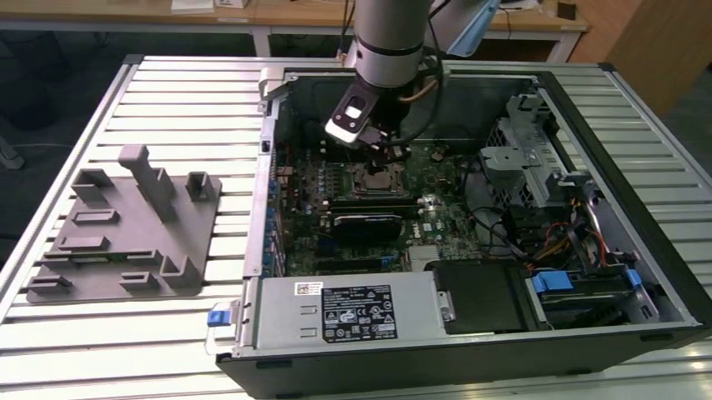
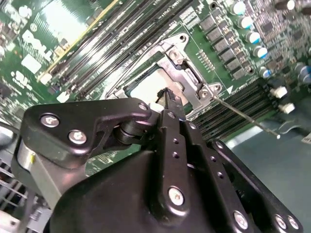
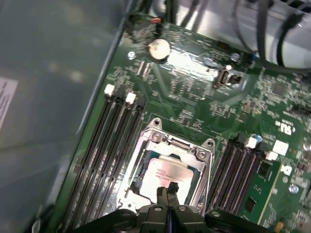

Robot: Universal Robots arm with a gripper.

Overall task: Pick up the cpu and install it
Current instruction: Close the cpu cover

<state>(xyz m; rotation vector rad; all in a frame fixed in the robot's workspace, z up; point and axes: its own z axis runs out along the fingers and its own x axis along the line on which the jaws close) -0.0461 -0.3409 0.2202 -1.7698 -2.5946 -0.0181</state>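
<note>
Gripper pressed together over the cpu in its socket.

I see the gripper (image 3: 167,191) with its fingertips closed on each other and holding nothing. Its tip is just over one edge of the cpu (image 3: 164,171), which lies flat inside the socket frame (image 3: 206,154); I cannot tell whether they touch. Memory slots (image 3: 107,145) flank the socket on both sides. In the exterior view all this sits in the upper middle, inside the open computer case (image 1: 445,367). The grey fixture block (image 1: 122,237) lies at the left on the table (image 1: 189,92).

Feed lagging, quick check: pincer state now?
Pincer: closed, holding nothing, tips over the flat square silver-grey cpu lying in the metal-framed socket.
</note>
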